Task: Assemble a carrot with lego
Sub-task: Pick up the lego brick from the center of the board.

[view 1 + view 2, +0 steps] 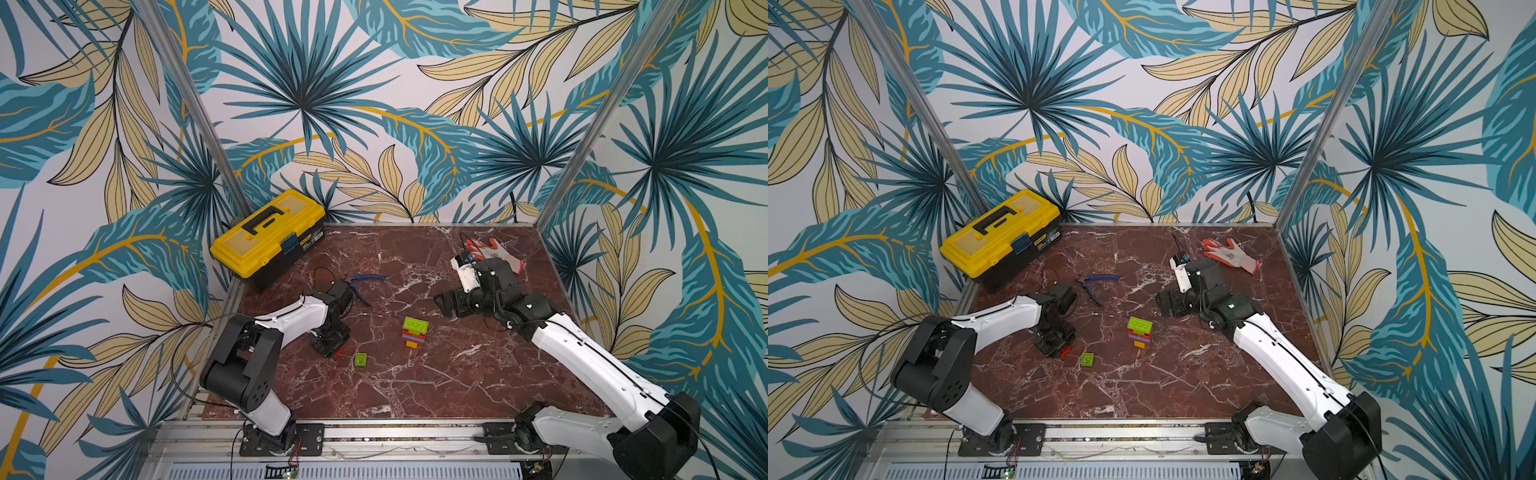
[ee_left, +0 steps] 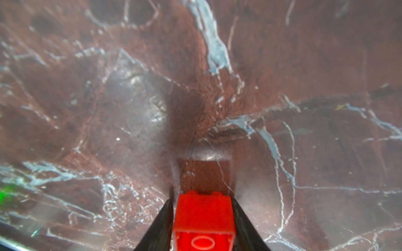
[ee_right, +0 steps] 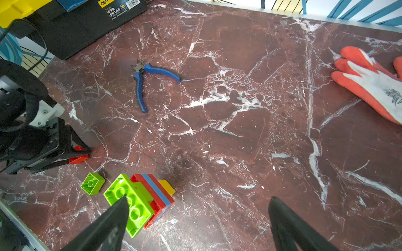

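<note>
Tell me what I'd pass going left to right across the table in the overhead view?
yellow toolbox → left hand closed on a red brick → small green brick → half-built carrot stack → open right hand → orange-and-white glove. The pliers overlap the green brick's position, so I skip them.

Red brick [image 2: 203,219], partly beyond the left wrist view's edge.

— What place is this?
— A robot test booth: left arm [image 1: 291,318] and right arm [image 1: 590,357] bolted to a metal rail [image 1: 395,432] at six o'clock, leaf-print walls [image 1: 374,104] boxing a marble tabletop [image 1: 436,386].
— Any props?
— Toolbox [image 1: 266,232] at ten o'clock, glove [image 1: 503,251] at one.
</note>
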`<state>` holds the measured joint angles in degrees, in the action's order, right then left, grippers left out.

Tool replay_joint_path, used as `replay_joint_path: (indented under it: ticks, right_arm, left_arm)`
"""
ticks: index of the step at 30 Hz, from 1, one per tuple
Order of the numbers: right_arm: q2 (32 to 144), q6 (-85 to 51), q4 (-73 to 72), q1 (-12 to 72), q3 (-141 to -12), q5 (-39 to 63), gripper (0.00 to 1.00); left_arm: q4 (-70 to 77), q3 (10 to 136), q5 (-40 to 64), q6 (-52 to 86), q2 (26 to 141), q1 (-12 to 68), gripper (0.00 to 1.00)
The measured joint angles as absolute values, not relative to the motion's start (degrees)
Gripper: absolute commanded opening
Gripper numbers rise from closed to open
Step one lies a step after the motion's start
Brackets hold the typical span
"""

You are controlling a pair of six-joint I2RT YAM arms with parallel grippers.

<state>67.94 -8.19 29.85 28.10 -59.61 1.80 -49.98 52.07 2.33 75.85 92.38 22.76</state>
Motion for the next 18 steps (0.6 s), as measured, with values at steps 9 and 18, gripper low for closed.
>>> replay_joint_path:
  ticks: [9, 18]
  right_arm:
    - [67.94, -9.41, 30.28, 28.05, -59.61, 3.33, 0.98]
    - [67.44, -15.05, 33.21, 26.02, -58.63, 13.43, 0.94]
  left_arm:
    - [-50.02, 52.47, 2.37, 72.73, 92.38, 22.61, 0.23]
    - [-50.63, 57.17, 4.34, 62.13, 93.58, 22.63, 0.10]
